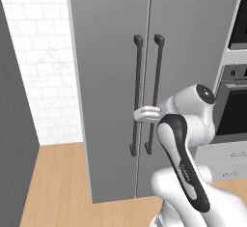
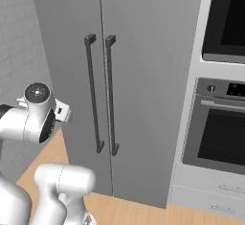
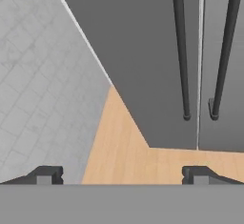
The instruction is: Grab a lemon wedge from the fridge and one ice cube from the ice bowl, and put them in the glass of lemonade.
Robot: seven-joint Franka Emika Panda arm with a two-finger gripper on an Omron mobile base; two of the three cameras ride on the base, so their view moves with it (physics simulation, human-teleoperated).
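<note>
The fridge (image 1: 111, 76) (image 2: 143, 75) (image 3: 143, 51) stands shut, both grey doors closed. Two long dark bar handles (image 1: 137, 95) (image 2: 92, 95) (image 3: 180, 51) run down its middle seam. My gripper (image 1: 139, 114) (image 2: 63, 112) (image 3: 121, 174) hangs open in front of the left door, near the lower part of the left handle, touching nothing. Its fingertips (image 3: 45, 174) are spread wide with nothing between them, and the hand view looks down at the floor by the fridge's foot. The lemon wedge, the ice bowl and the glass of lemonade are out of view.
A built-in oven (image 1: 236, 110) (image 2: 225, 133) with drawers (image 2: 215, 190) below stands right of the fridge. A white tiled wall (image 1: 43, 76) and a dark grey side wall (image 1: 14, 124) close off the left. Wooden floor (image 1: 58, 182) lies in front.
</note>
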